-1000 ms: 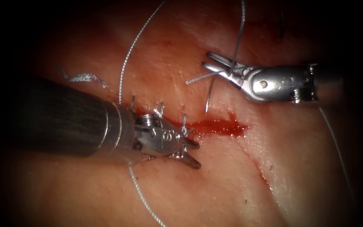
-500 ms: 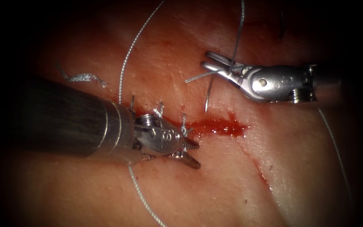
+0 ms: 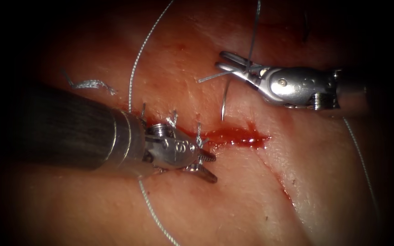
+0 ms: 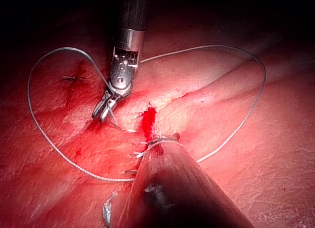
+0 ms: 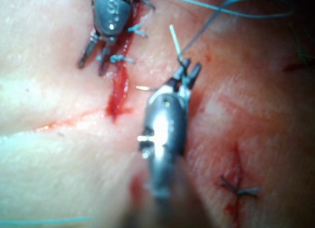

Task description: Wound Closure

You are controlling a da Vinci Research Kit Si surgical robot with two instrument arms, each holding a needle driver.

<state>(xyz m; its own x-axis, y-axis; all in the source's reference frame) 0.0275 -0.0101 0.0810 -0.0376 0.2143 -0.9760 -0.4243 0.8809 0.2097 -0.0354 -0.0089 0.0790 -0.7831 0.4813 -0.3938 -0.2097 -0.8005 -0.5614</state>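
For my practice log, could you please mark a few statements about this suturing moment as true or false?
1. The right tool holds the needle. True.
2. The left tool grips the thread. False: its fingers are open and hold nothing.
3. Red fluid lies in the cut, to the right of the left tool. True.
4. The needle is buried deep in the tissue. False: its curve hangs in plain sight from the right tool; I cannot tell whether its tip touches.
5. Stitches already cross the cut beside the left tool. True.
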